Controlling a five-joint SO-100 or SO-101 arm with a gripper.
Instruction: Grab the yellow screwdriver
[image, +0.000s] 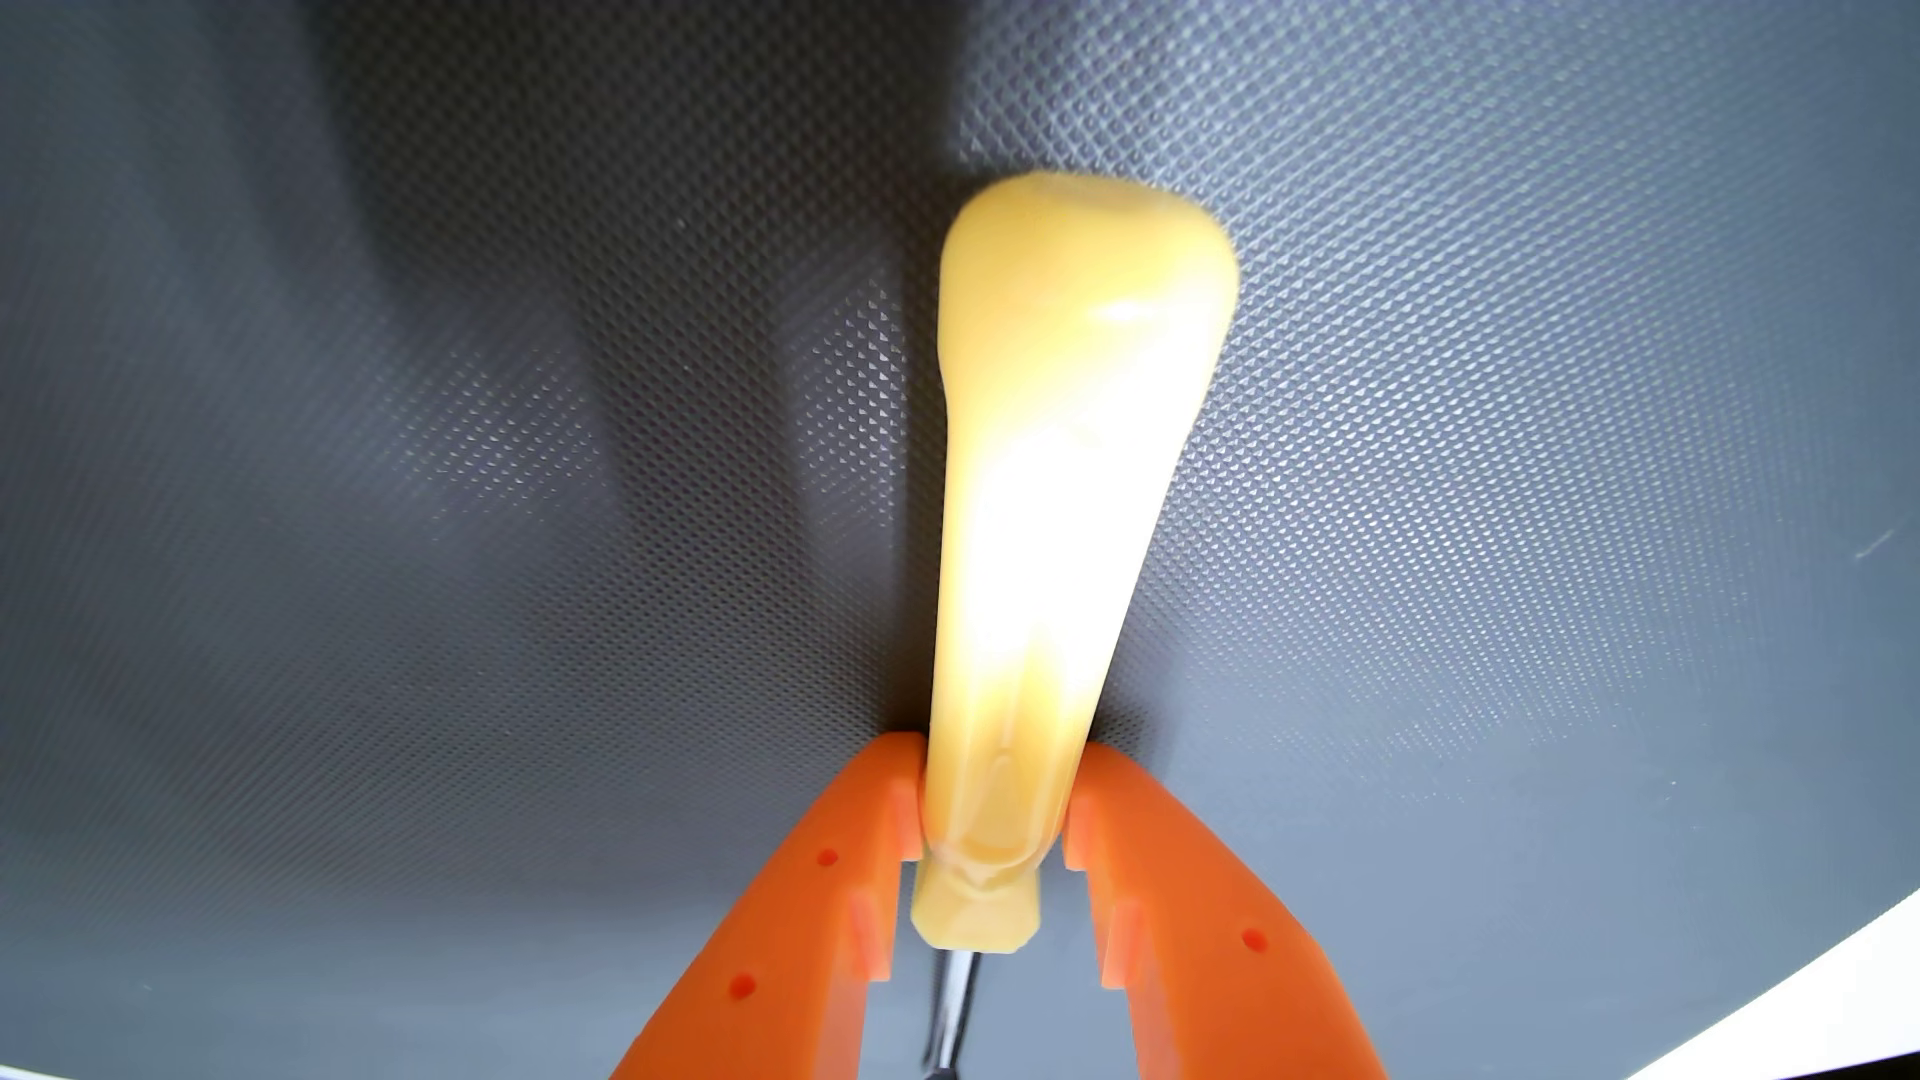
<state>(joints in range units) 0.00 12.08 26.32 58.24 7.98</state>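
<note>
The yellow screwdriver (1060, 498) runs up the middle of the wrist view, its wide handle end far from me and its thin metal shaft (954, 1013) pointing back towards the camera between the fingers. My gripper (997, 774) has two orange fingers (831, 914), one on each side of the handle's narrow neck. Both fingertips touch the handle, so the gripper is shut on it. I cannot tell whether the screwdriver rests on the mat or hangs just above it.
A dark grey mat (416, 519) with a fine diamond pattern lies under everything. Its curved edge and a white surface (1839, 987) beyond it show at the lower right. Broad soft shadows fall on the mat's left half.
</note>
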